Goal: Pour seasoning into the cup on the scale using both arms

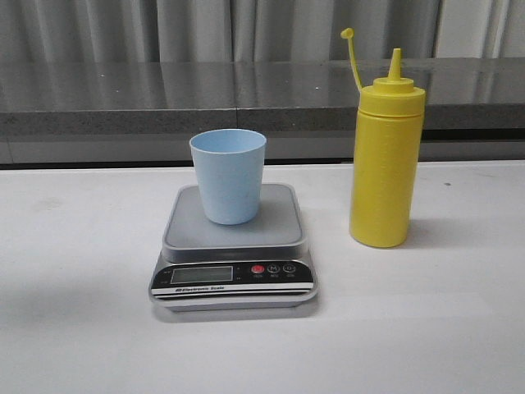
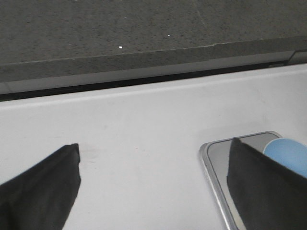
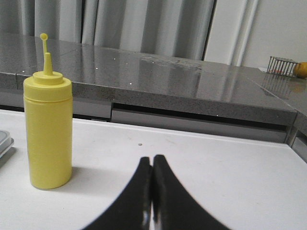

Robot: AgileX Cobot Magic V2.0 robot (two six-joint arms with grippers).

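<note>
The pale blue cup (image 1: 228, 176) stands upright on the grey scale (image 1: 234, 246) at the table's middle. The yellow seasoning bottle (image 1: 385, 160) stands upright to the right of the scale, its cap hanging open on the tether. Neither arm shows in the front view. In the left wrist view my left gripper (image 2: 156, 148) is open and empty over the bare table, with the scale's corner (image 2: 216, 153) and the cup's rim (image 2: 288, 155) beside one finger. In the right wrist view my right gripper (image 3: 152, 159) is shut and empty, with the bottle (image 3: 48, 129) off to one side.
A dark grey stone counter (image 1: 246, 94) runs along the table's far edge, with curtains behind it. A wire basket (image 3: 282, 64) holding something orange sits far off on the counter in the right wrist view.
</note>
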